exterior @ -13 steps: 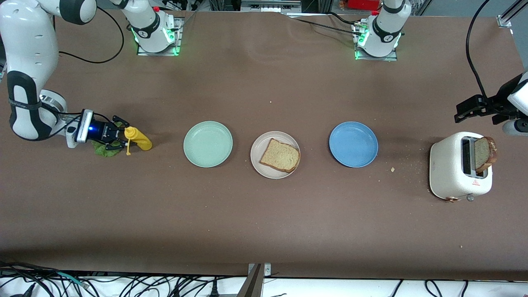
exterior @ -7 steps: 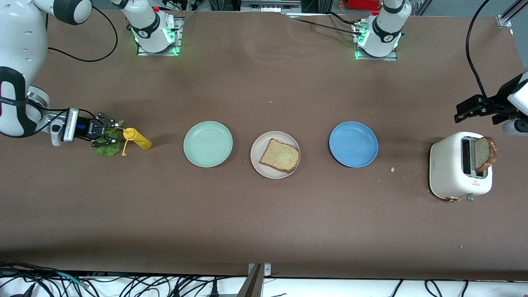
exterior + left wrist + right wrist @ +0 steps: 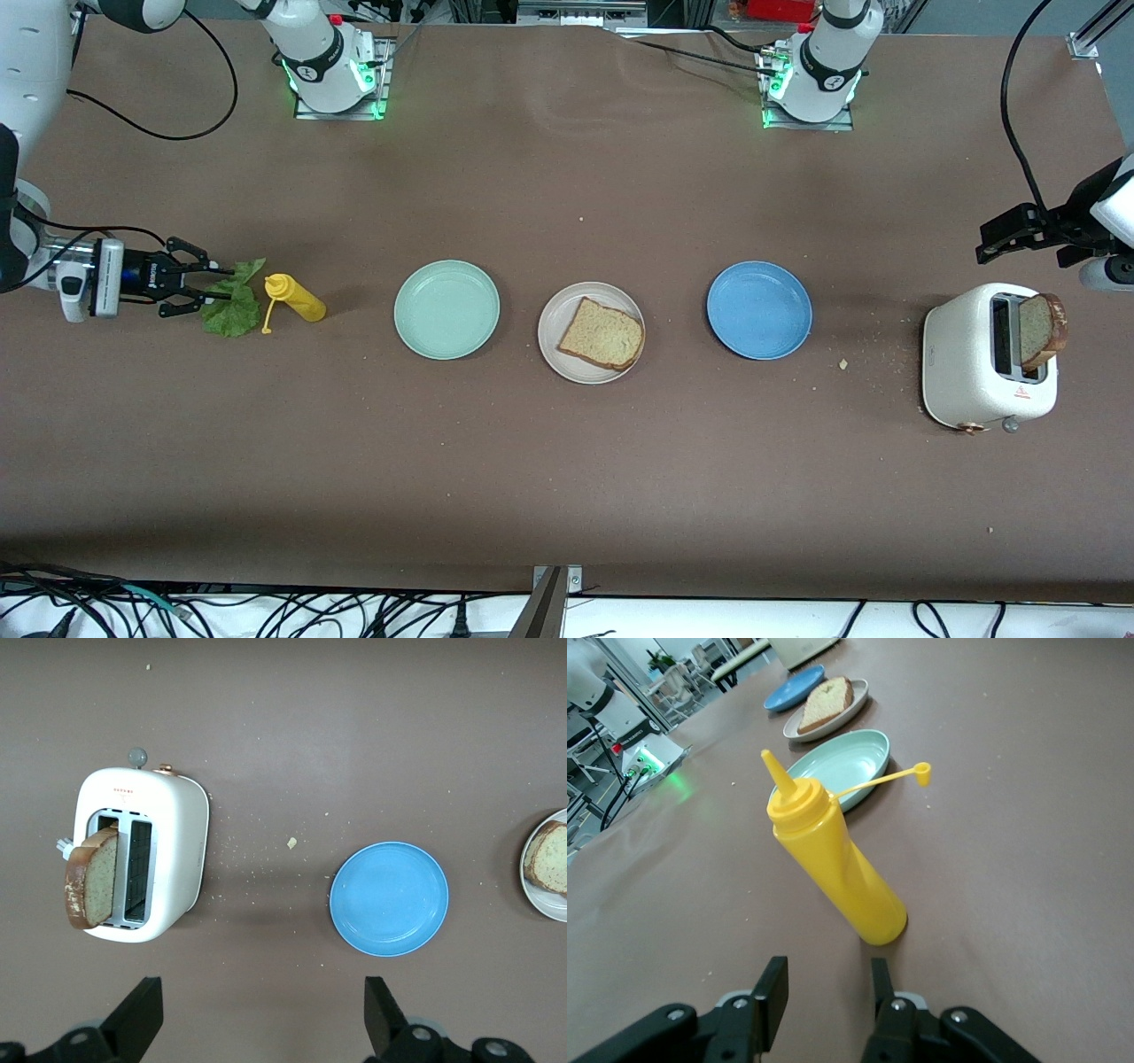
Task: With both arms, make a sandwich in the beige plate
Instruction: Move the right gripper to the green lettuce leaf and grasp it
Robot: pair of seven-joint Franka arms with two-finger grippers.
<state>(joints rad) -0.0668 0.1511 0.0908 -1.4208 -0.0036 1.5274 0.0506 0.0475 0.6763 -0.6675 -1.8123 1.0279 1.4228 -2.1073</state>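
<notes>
Shows one bread slice (image 3: 602, 334) flat on the beige plate (image 3: 551, 354), between a mint-green plate (image 3: 446, 309) and a blue plate (image 3: 759, 310). Has the second slice (image 3: 1041, 330) standing in a toaster (image 3: 970, 372) at the left arm's end of the table (image 3: 567, 461). Places the lettuce leaf (image 3: 232, 306) on the table beside a yellow bottle (image 3: 297, 299), with the right hand (image 3: 204, 285) low at the leaf's edge, fingers partway apart, nothing visibly gripped. Sets the left hand (image 3: 261, 1028) over the table near the toaster, spread wide and empty, waiting.
</notes>
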